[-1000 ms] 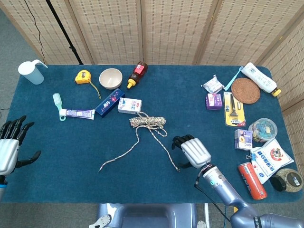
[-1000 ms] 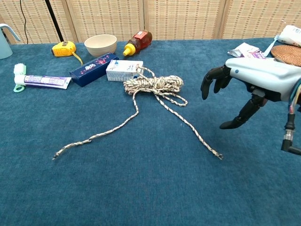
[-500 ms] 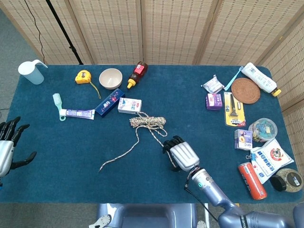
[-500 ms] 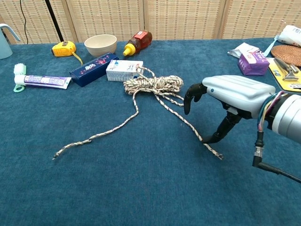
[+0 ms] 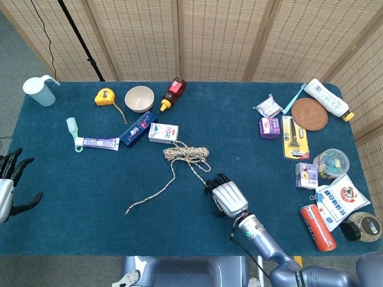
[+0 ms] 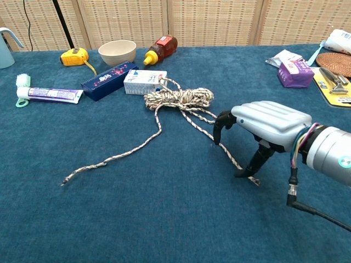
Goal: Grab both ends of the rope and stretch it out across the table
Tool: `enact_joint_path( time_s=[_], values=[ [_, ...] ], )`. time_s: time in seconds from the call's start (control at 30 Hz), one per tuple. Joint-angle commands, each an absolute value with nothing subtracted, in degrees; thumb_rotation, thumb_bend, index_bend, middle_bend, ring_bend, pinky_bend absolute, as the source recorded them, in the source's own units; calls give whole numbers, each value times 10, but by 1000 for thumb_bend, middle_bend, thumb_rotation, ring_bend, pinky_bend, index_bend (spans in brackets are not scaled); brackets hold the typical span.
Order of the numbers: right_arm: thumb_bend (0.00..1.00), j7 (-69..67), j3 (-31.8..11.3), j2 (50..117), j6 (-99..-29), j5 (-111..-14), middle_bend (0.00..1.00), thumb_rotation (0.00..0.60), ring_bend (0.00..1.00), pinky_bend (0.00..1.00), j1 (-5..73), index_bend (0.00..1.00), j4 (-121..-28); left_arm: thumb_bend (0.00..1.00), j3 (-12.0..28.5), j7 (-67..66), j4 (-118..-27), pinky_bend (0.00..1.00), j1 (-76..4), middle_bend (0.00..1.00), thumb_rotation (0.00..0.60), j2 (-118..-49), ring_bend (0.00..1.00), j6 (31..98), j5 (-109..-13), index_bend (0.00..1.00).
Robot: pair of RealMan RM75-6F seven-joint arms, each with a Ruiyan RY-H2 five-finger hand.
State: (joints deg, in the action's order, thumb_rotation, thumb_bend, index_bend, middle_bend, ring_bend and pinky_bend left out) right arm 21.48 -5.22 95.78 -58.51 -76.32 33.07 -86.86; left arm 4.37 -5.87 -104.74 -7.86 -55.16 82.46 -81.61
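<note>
My right hand (image 6: 258,129) arches over the right end of the rope (image 6: 178,99), not yet gripping it

The rope lies mid-desk (image 5: 90,179): a bundled coil just beside a small white box (image 5: 163,133), with two loose tails running toward me, one ending at my left front, the other passing under my right hand. My fingertips (image 6: 218,134) come down on one side of that tail and my thumb on the other, right at the cord, but nothing is lifted and my fingers are still apart. My left hand (image 5: 7,185) hangs at the desk's far left edge, fingers spread, holding nothing, well apart from the rope. Beyond the coil sit a dark blue box (image 5: 138,129), a toothpaste tube (image 5: 99,143), a bowl (image 5: 139,98) and a sauce bottle (image 5: 173,93)
</note>
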Motion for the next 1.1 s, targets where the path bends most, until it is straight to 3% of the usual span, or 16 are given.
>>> enact_joint_path(
  time_s=[0.03, 0.73, 1.1],
  values=[
    [118, 220, -47, 965, -588, -765, 255, 600, 256, 119, 330, 386, -857, 226, 43, -58, -1047, 0, -78, 0, 508, -551, 0, 825, -816, 168],
    [118, 241, -42, 981, -601, -766, 255, 600, 256, 98, 329, 386, -806, 226, 41, -55, -1046, 0, -76, 0, 507, -552, 0, 828, -820, 168],
    [118, 241, -52, 980, -604, -771, 255, 600, 256, 16, 335, 389, -759, 226, 41, -57, -1046, 0, -78, 0, 507, -554, 0, 826, -822, 168]
  ],
)
